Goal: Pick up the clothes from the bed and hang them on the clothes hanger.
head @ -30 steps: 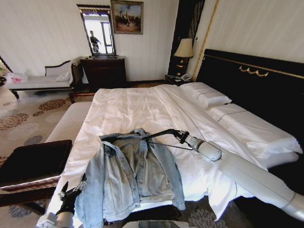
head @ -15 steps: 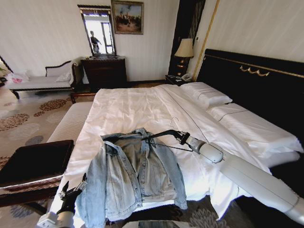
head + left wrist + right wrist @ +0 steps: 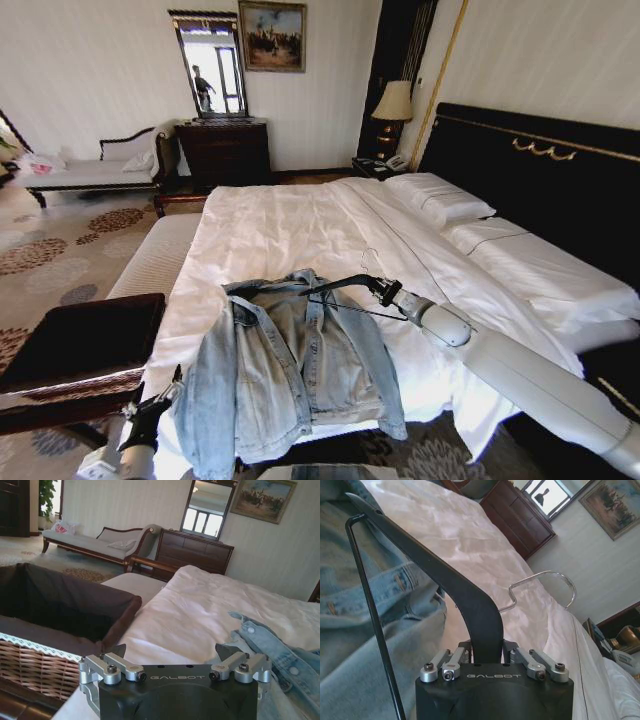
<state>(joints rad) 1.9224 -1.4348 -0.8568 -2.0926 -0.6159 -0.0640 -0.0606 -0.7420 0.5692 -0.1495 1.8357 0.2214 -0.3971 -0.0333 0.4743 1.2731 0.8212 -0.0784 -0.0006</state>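
Jacket sits spread open, collar up the bed, at the foot end of the white sheets, its hem spilling over the edge. Big stuff first: bed with black headboard and two pillows beside it, a dark dresser and chaise against the far wall. Right by the bed's near corner there's a dark-lined wicker basket, crowding the left arm's side. Right hand reaches across the sheets, pinching the black hanger at its neck; one hanger arm pokes in over the jacket's collar, hook hanging free above the sheet. Left hand hovers low at the bed's corner, between basket and jacket sleeve, fingers spread wide, gripping nothing.
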